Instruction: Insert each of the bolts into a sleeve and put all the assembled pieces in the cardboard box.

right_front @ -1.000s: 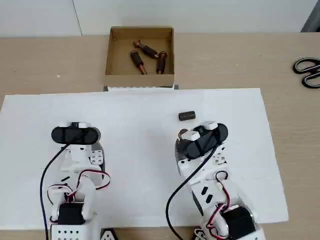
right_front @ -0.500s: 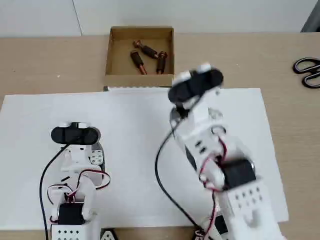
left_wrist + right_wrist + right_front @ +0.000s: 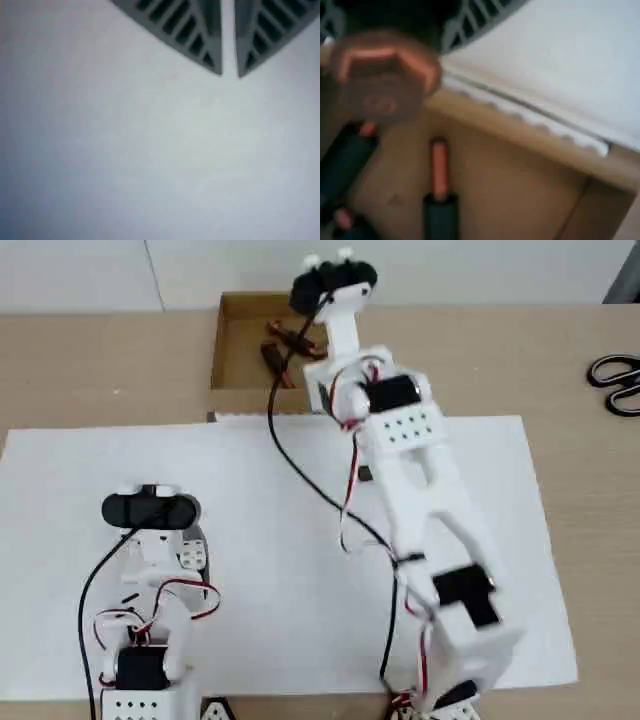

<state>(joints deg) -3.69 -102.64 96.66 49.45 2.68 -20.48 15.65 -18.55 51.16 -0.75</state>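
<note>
A copper bolt point(image 3: 385, 75) hung over the cardboard box point(image 3: 228, 350), its hexagonal head turned toward the right wrist camera. The right fingers point(image 3: 470, 20) appeared to pinch it, though the contact itself was blurred and partly in shadow. Below it, on the floor of the box, lay assembled pieces point(image 3: 440, 200), each a copper bolt pushed into a dark sleeve; from above, two of them point(image 3: 278, 352) showed beside the wrist. The right arm point(image 3: 420, 480) stretched forward across the white paper point(image 3: 250, 490), so that its wrist stood above the box's right half. The box sat on the surface point(image 3: 100, 360) just beyond the paper's far edge. A small dark object point(image 3: 365, 474) peeked out beside the right arm on the paper; what it was could not be told. The left arm point(image 3: 150, 540) rested folded at the near side. The left fingers point(image 3: 200, 35) hovered over bare paper, drawn nearly together with a thin slit between them, gripping nothing. Scissors point(image 3: 615, 380) lay at the surface's far right edge.
</note>
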